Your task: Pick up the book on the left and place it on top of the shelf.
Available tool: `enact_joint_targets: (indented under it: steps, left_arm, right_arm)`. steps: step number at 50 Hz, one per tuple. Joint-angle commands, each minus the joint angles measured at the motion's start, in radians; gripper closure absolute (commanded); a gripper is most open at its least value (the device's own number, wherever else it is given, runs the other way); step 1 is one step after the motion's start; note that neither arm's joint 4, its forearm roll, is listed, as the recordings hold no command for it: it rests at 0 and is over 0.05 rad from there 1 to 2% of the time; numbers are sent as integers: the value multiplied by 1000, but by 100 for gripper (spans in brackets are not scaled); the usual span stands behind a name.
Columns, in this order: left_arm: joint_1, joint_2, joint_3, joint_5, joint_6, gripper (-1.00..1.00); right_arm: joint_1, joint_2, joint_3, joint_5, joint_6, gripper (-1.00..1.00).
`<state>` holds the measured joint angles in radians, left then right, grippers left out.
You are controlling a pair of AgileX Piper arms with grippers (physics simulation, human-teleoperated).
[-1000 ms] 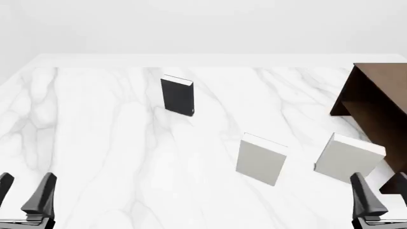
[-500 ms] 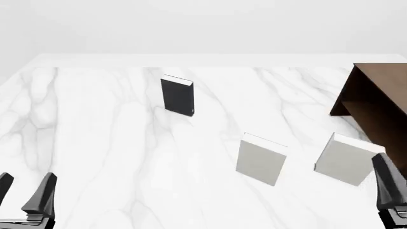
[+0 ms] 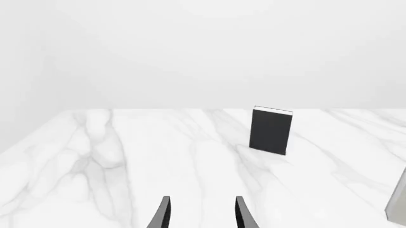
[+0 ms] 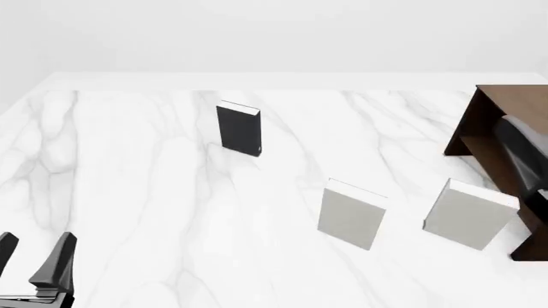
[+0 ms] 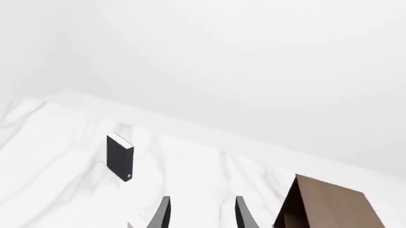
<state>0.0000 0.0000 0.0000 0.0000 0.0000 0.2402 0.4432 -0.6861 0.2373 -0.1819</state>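
Observation:
The small black book (image 4: 238, 128) stands upright on the marble table at the back left, well apart from both grippers. It also shows in the left wrist view (image 3: 271, 130) and the right wrist view (image 5: 119, 156). The dark brown shelf (image 4: 505, 138) stands at the right edge and shows in the right wrist view (image 5: 330, 204). My left gripper (image 4: 34, 266) is open and empty at the near left corner, fingers (image 3: 163, 214) apart. My right gripper (image 4: 520, 160) is a raised, blurred shape in front of the shelf, open and empty, fingers (image 5: 241, 213) apart.
Two larger white-grey books stand upright on the near right of the table, one (image 4: 351, 213) in the middle and one (image 4: 469, 213) close to the shelf. The edge of one shows in the left wrist view (image 3: 398, 199). The table (image 4: 128, 179) is white marble.
My right gripper has risen from the near right corner and moved forward, now in front of the shelf. The left gripper and the books have not moved.

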Motion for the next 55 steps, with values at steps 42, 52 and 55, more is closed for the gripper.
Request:
enact_joint_targets:
  steps: [42, 52, 55]
  left_arm:
    - [0, 0, 0, 0, 0, -100]
    - [0, 0, 0, 0, 0, -100]
    - [0, 0, 0, 0, 0, -100]
  right_arm:
    - [160, 496, -155, -149, -43, -100]
    - [180, 581, -181, -203, -30, -100]
    - [190, 618, -191, -225, -21, -100]
